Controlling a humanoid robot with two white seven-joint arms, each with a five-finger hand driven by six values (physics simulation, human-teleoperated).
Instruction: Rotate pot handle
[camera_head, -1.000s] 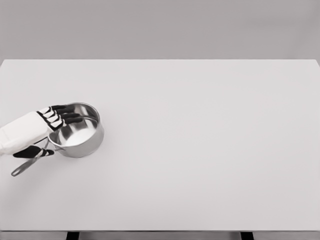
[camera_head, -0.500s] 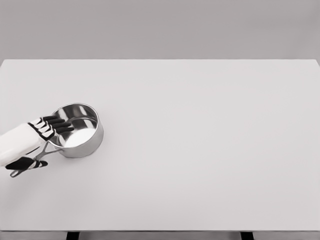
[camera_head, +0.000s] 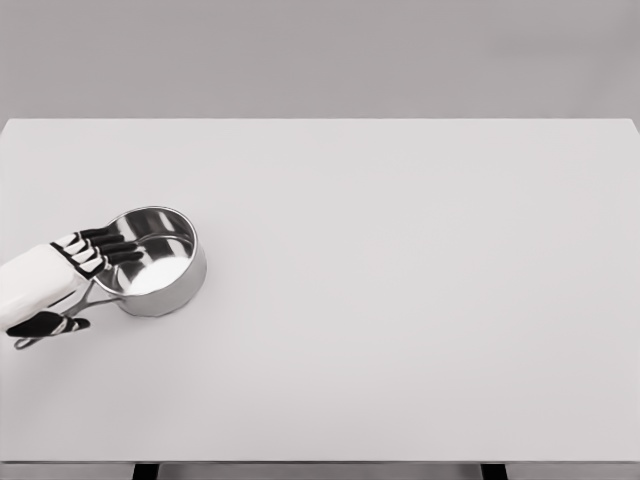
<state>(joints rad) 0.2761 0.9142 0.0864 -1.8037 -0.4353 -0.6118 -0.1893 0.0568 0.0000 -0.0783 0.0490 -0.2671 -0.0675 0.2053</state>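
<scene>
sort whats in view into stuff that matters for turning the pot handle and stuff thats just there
Belongs to the job:
- steel pot, upright near the table's left edge
- pot handle, pointing to the lower left
- left hand, over the handle, fingers reaching over the pot's rim

Just there:
- white table, which only carries the pot
- grey wall behind

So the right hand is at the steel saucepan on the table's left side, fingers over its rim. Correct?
Not quite: it is the left hand, its arm entering from the picture's left in the head view. The rest holds: fingers over the rim of the steel saucepan on the table's left side.
</scene>
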